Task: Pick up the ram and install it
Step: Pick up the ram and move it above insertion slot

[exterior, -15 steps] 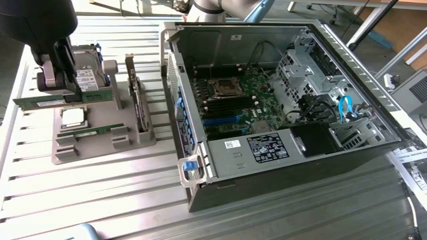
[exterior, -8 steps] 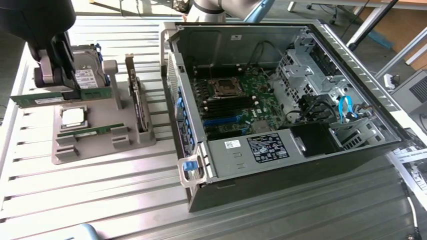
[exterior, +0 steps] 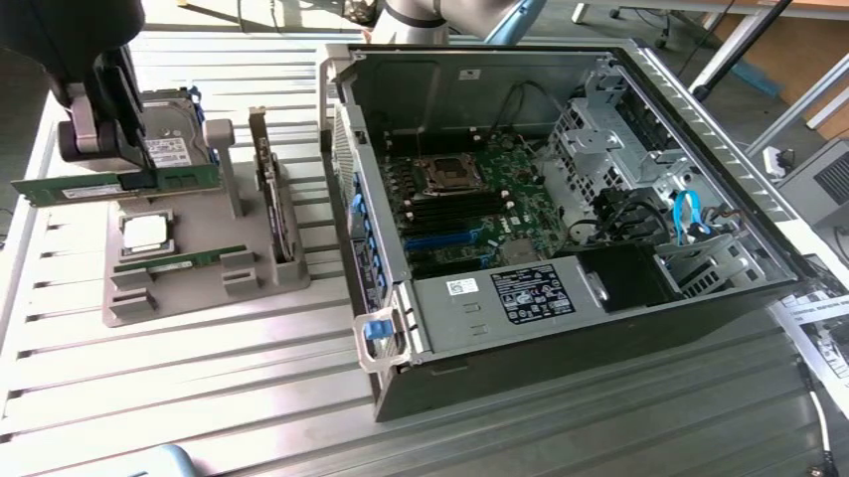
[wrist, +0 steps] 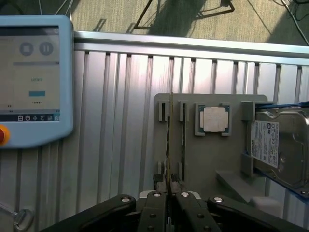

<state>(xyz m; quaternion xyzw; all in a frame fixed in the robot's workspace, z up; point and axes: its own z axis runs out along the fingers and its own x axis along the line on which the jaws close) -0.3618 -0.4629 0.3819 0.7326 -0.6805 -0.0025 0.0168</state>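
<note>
In the exterior view my gripper (exterior: 123,171) is shut on the ram (exterior: 80,188), a long green stick held level above the grey parts holder (exterior: 199,293) at the exterior view's left. The wrist view shows the same ram (wrist: 169,140) edge-on as a thin line between my shut fingers (wrist: 157,195), over the holder's slots. A second green stick (exterior: 179,260) lies in the holder (wrist: 212,159), and it appears as a second green stick (wrist: 183,128) beside the held one. The motherboard's memory slots (exterior: 458,212) lie inside the open computer case (exterior: 531,328).
The holder also carries a silver CPU chip (exterior: 143,235) (wrist: 214,119), a hard drive (exterior: 173,139) (wrist: 276,145) and an upright expansion card (exterior: 270,194). A teach pendant (wrist: 34,82) lies on the slatted metal table (exterior: 199,397). Blue cables (exterior: 686,217) sit inside the case.
</note>
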